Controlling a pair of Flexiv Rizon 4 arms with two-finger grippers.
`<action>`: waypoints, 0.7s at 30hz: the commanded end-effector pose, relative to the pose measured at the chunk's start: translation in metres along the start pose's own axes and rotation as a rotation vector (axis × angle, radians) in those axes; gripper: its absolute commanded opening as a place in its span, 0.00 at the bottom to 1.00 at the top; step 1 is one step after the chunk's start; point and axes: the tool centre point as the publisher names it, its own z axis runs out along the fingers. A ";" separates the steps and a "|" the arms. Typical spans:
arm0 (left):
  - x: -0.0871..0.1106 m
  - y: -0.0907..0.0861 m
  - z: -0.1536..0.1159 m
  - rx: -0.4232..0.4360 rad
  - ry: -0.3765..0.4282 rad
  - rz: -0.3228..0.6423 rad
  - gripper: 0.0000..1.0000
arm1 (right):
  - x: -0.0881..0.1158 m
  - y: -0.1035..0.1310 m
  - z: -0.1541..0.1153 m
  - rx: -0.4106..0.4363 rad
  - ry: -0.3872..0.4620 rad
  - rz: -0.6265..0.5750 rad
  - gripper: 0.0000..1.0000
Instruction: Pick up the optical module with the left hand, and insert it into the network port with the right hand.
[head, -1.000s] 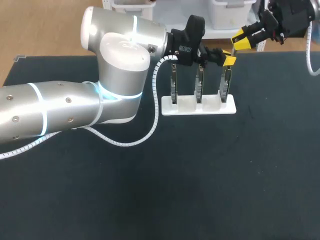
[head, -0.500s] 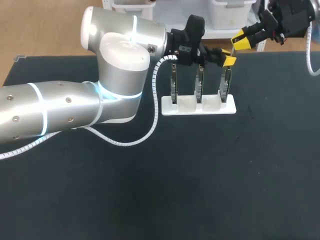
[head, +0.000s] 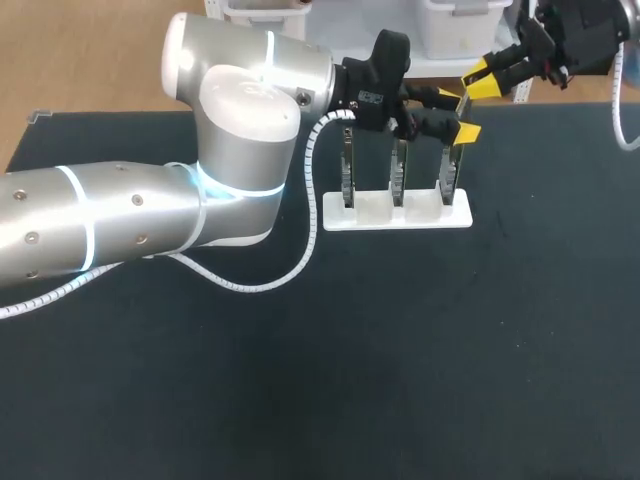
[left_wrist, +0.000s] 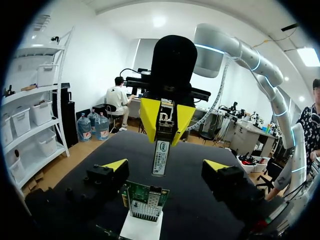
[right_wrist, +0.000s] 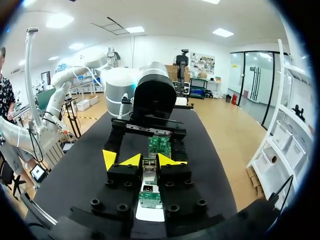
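Left tool (head: 461, 116): fingers now spread wider than before, apart and gripping nothing, probably to free the module (left_wrist: 160, 157) for hand-over. Right tool (head: 482, 80): clamped on the module's upper end, hanging it upright near the board (left_wrist: 145, 201) in the rack (head: 395, 213), presumably to line up with the port. Module label: white, Intel logo readable.

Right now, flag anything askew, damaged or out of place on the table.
Nothing stands out: the three boards stand upright in the white rack, and the right tool holds the optical module squarely.
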 end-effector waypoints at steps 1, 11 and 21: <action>-0.003 -0.001 0.000 0.000 0.009 0.010 1.00 | 0.000 0.005 -0.001 0.015 0.002 0.000 0.00; -0.005 0.001 -0.010 -0.004 0.056 0.042 1.00 | 0.000 0.006 -0.001 0.024 0.007 0.000 0.00; -0.007 0.011 -0.030 -0.043 0.116 0.054 1.00 | 0.001 0.004 -0.003 0.035 0.007 -0.004 0.00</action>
